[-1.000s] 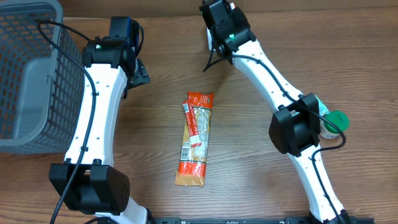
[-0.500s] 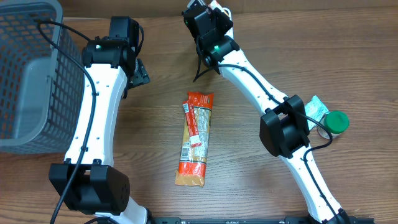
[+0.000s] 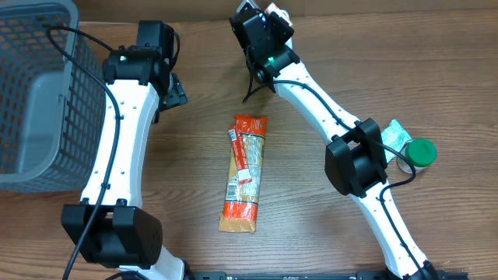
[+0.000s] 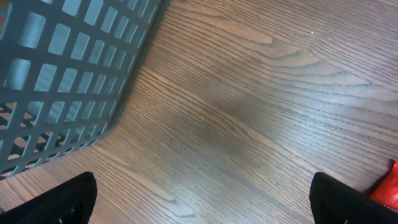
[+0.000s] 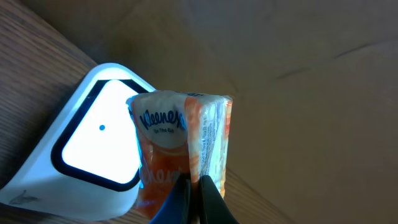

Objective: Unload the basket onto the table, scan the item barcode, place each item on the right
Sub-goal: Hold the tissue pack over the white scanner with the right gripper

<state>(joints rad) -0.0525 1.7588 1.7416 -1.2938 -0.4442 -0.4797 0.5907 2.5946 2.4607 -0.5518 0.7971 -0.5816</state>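
Right wrist view has the Kleenex tissue pack [image 5: 186,134] pinched at its lower edge between the closed fingers of the right tool [image 5: 194,190]. The pack stands upright in front of the white scanner [image 5: 87,155], whose window glows bright; whether pack and scanner touch I cannot tell. Behind them is a plain brown surface. Overhead, that tool sits at the far edge of the wooden worktop [image 3: 311,218]. The left tool [image 4: 202,202] hangs over bare wood with its fingers [image 4: 62,202] spread wide, holding nothing, beside the grey mesh basket [image 3: 31,93]. A long orange snack packet [image 3: 245,173] lies flat mid-worktop, and a green-capped container [image 3: 420,152] rests near the right arm.
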